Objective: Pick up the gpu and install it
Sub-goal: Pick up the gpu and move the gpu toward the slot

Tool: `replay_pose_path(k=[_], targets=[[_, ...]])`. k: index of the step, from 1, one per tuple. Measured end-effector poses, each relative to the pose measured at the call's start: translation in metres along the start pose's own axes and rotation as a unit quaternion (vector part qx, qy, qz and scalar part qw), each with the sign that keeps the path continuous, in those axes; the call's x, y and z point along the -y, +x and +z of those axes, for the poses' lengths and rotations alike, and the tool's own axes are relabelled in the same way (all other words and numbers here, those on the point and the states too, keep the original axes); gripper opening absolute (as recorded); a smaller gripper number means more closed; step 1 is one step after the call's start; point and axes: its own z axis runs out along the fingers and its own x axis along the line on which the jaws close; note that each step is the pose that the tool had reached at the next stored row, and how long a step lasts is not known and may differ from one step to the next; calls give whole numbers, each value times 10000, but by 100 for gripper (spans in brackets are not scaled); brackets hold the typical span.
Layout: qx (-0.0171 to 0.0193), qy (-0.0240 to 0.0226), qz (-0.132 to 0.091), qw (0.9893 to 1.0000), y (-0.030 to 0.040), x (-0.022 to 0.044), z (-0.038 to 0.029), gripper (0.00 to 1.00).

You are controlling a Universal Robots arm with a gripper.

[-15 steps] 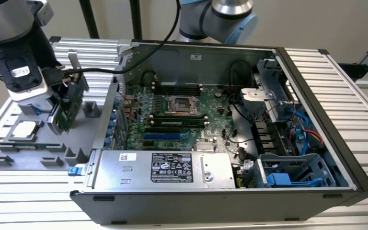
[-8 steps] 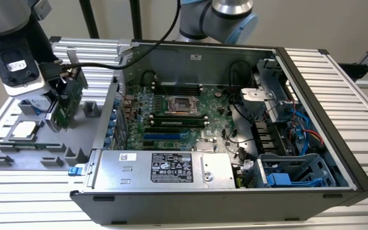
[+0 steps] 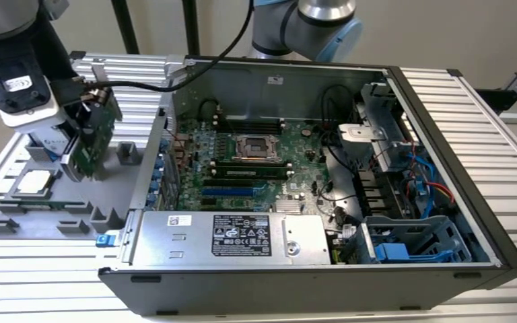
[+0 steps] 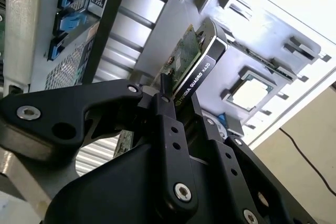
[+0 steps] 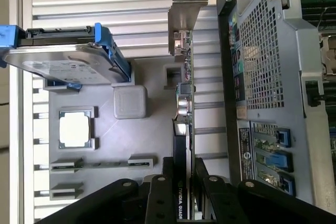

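Observation:
The gpu (image 3: 91, 142) is a green board with a black cooler and a silver end bracket (image 5: 184, 19). It stands on edge over the grey parts tray (image 3: 56, 217), to the exterior view's left of the open computer case (image 3: 330, 269). My gripper (image 3: 81, 120) is shut on it, one finger on each face. Both wrist views show the black fingers (image 4: 167, 109) clamping the gpu (image 4: 193, 61) along its cooler edge. In the first wrist view my gripper (image 5: 182, 184) holds the gpu (image 5: 184, 103) edge-on beside the case's rear panel. Whether the card's lower edge touches the tray, I cannot tell.
The tray also carries a silver hard drive in a blue frame (image 5: 65, 61), a square processor chip (image 3: 34, 182) and a thin memory stick (image 5: 102, 164). Inside the case lie the motherboard (image 3: 250, 158), a power supply (image 3: 231, 235) and cables. Slatted aluminium table (image 3: 474, 114) surrounds everything.

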Motion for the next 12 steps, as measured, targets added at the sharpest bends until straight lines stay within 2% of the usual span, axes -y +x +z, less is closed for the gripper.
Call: replay_pose_path(k=[12], targets=[[0,1,0,10000,-2,-15,-105,0]])
